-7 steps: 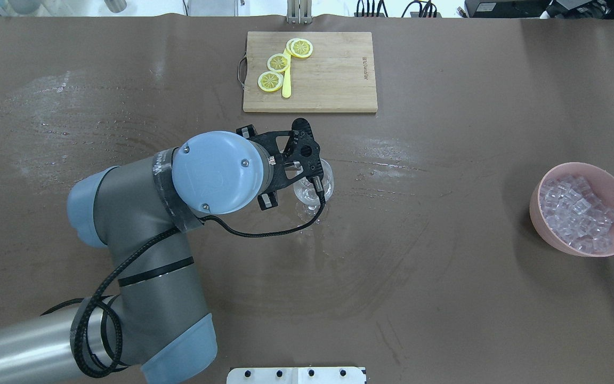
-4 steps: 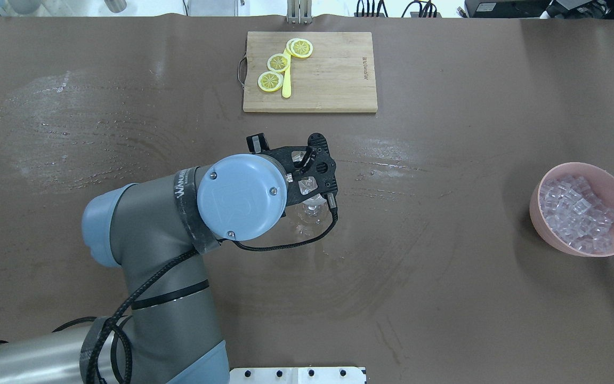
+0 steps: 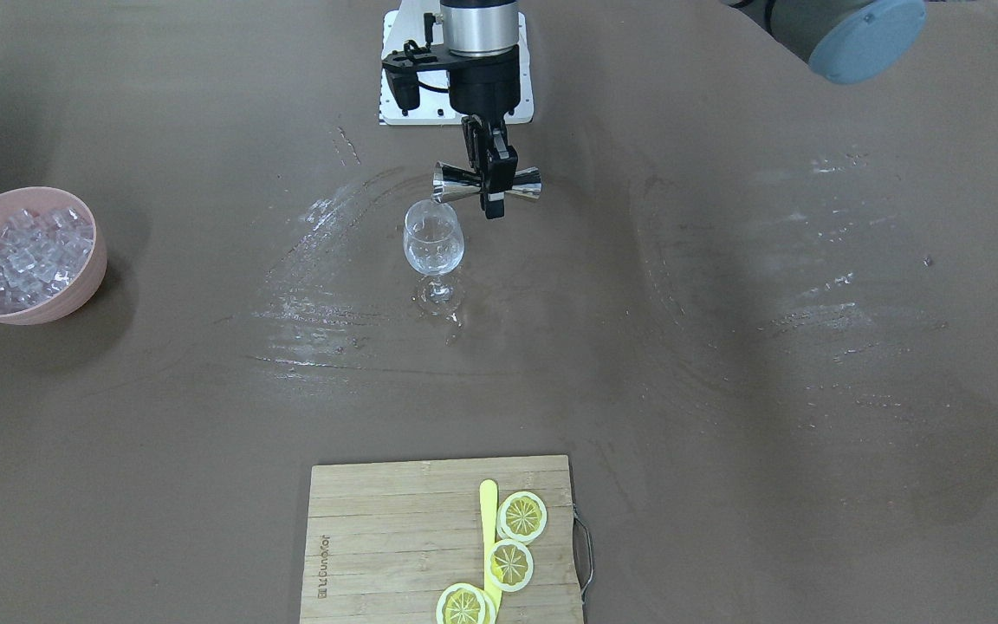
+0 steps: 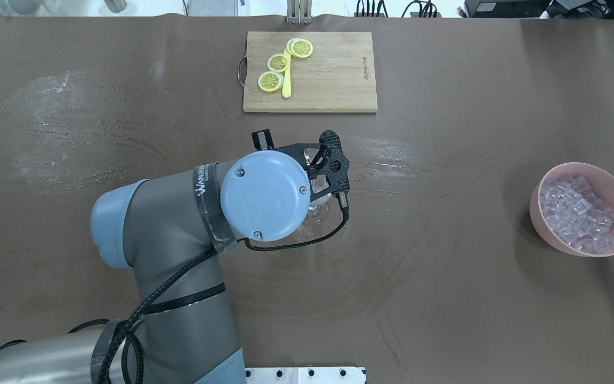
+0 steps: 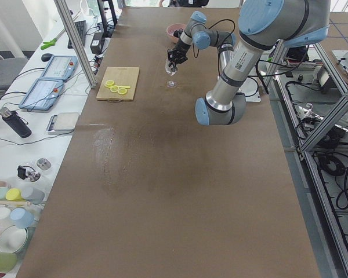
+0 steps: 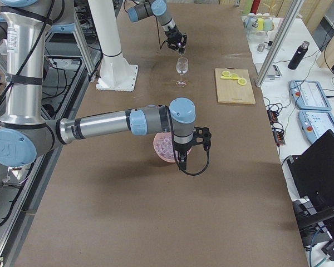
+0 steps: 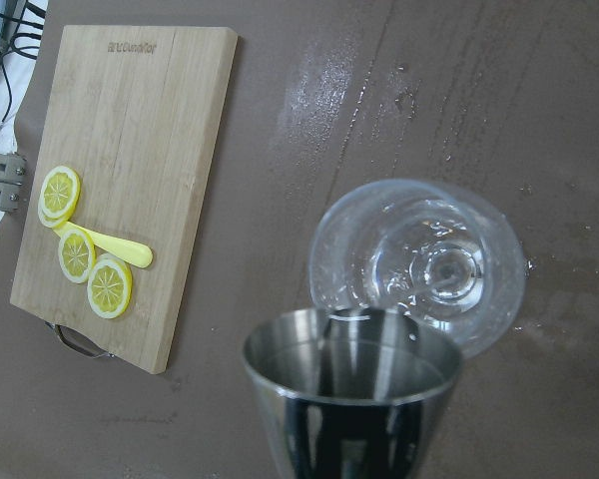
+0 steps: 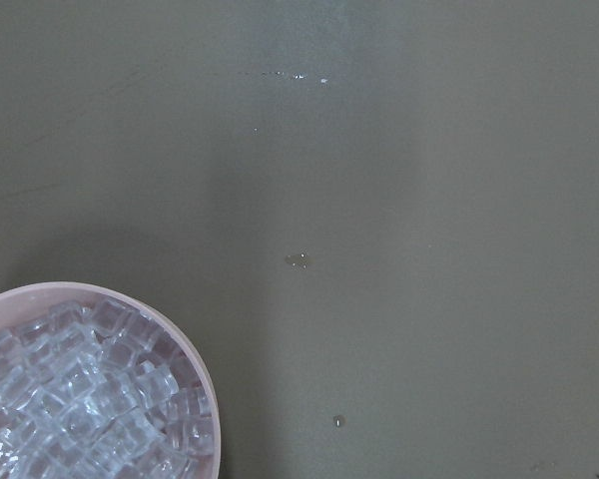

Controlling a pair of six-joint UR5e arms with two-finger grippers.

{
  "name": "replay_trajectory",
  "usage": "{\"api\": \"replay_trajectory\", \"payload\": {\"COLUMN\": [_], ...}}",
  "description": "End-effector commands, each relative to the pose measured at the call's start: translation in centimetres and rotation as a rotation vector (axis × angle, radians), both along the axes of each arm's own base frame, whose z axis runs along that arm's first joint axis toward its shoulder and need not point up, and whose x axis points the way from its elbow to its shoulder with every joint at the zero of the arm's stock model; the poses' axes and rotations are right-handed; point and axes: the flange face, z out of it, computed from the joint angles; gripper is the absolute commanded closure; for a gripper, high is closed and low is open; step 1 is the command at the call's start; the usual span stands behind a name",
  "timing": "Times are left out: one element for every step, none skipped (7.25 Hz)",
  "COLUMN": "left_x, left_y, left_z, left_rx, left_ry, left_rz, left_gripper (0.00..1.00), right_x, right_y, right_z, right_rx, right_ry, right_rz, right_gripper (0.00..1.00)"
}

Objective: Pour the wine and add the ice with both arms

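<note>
- We find the ice [image 4: 579, 213] heaped in a pink bowl [image 4: 537, 218] near the right end of the desk. The cubes are clear and look whitish where piled.
- The right wrist view shows the same bowl and cubes in its lower left corner, with bare desk and a few droplets beyond.
- The right arm [image 6: 100, 125] reaches out level, with the right gripper [image 6: 181, 158] hanging beside the bowl. It appears only in the right side view, so we cannot tell whether its fingers are apart or together.
- A wine glass [image 3: 435, 238] stands upright about mid-desk, well apart from the bowl.
- The left gripper [image 3: 491, 195] points down, just above the glass on the robot's side. Its fingers are clamped on the narrow waist of a steel jigger [image 3: 454, 183].
- The jigger lies level, and one of its cups is over the rim of the glass. In the left wrist view that cup's mouth overlaps the glass bowl below it.
- In the overhead view the left arm [image 4: 179, 240] comes in from the near left corner, and its wrist covers most of the glass.
- Wet streaks [image 3: 317, 295] arc across the desk [image 4: 445, 293] around the glass foot and towards the left end.
- A wooden cutting board [image 4: 333, 74] lies at the middle of the far edge, its metal handle towards the left end.
- Four lemon slices [image 4: 279, 62] and a yellow stick [image 4: 286, 88] rest on the board's handle end.
</note>
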Motion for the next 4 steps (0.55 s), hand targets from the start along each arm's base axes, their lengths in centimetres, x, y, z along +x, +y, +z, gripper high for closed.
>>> {"api": "replay_trajectory", "payload": {"left_x": [0.17, 0.32, 0.36, 0.23], "left_y": [0.10, -0.06, -0.08, -0.03], "left_z": [-0.39, -0.22, -0.25, -0.73], "left_rx": [0.000, -0.003, -0.003, -0.009], "left_ry": [-0.023, -0.029, -0.031, -0.046], "left_rz": [-0.004, -0.006, -0.006, -0.006], "left_gripper": [1.00, 1.00, 1.00, 1.00], "right_x": [-0.01, -0.01, -0.01, -0.01], "right_y": [0.00, 0.00, 0.00, 0.00], "right_z": [0.00, 0.00, 0.00, 0.00], "right_rx": [0.000, 0.000, 0.000, 0.000], "right_ry": [-0.001, -0.001, -0.001, -0.001], "right_rz": [0.000, 0.000, 0.000, 0.000], "right_gripper": [0.00, 0.00, 0.00, 0.00]}}
